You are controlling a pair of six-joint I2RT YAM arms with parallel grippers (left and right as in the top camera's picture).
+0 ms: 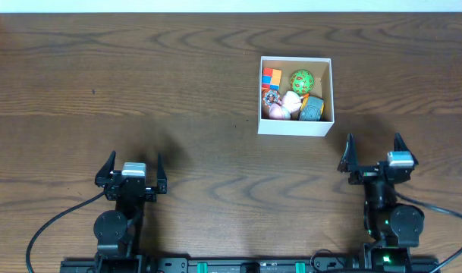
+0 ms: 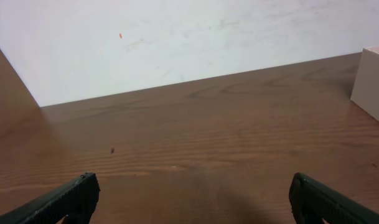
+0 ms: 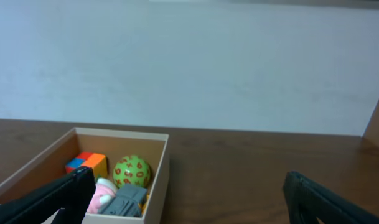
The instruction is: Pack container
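Container [image 1: 295, 127]: sits on the wooden table [image 1: 139, 91], right of centre, open side up. It lies just ahead of the right gripper [image 1: 373, 139] and a little to that gripper's left, not touching it. It is well apart from the left gripper [image 1: 136, 157]; only its white corner shows at the right edge of the left wrist view.

Inside: green ball [image 1: 301, 79] with red marks, a red, orange and blue cube [image 1: 271, 77], a pink-and-white toy [image 1: 278, 111], a grey-blue piece [image 1: 312, 108], packed close together.

Right gripper: fingers spread wide, holding nothing, touching nothing.

Left gripper: fingers likewise wide apart, empty, bare table between them
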